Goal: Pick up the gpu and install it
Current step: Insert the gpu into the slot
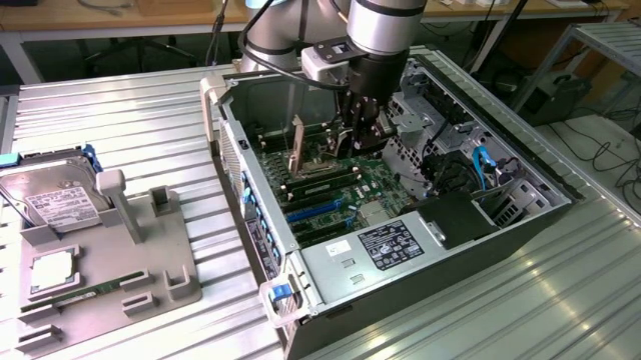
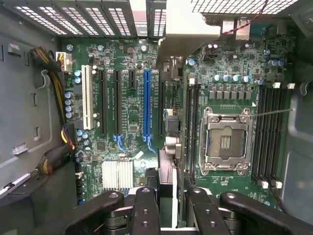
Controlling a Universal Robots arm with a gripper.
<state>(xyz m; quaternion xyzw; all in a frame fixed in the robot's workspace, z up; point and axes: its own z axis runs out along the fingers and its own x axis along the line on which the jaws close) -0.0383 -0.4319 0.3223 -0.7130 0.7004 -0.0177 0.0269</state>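
The robot arm reaches down into the big open black and silver computer case [image 1: 521, 217], which lies on its side on the ribbed metal desk [image 1: 150, 120], near the desk's middle and back.

The black two-finger pincer [image 1: 362, 135] is inside the case, just above the green main board [image 2: 132, 88]. In the wrist view the pincer [image 2: 166, 205] is closed on the gpu, a thin flat card w/ a silver metal bracket seen edge-on [image 2: 166, 127]. The card stands upright btw. the fingers [image 2: 144, 205] and runs away from the camera toward the slotted back wall of the case. Its silver bracket end is up by that wall. The card sits just beside the long blue slot [image 2: 146, 103], on the side nearer the square silver chip socket [image 2: 226, 139]. Can't tell if its edge is touching the board or a slot.

In the exterior view the gpu [image 1: 297, 150] looks like a thin tan slab standing up in the case.

Near the desk's edge on the exterior view's left sits a grey plastic holder tray [image 1: 150, 262]. A silver labelled hard drive [image 1: 50, 195] leans at its far end. A small square silver chip [image 1: 50, 271] and a narrow green memory stick [image 1: 85, 294] lie in it.
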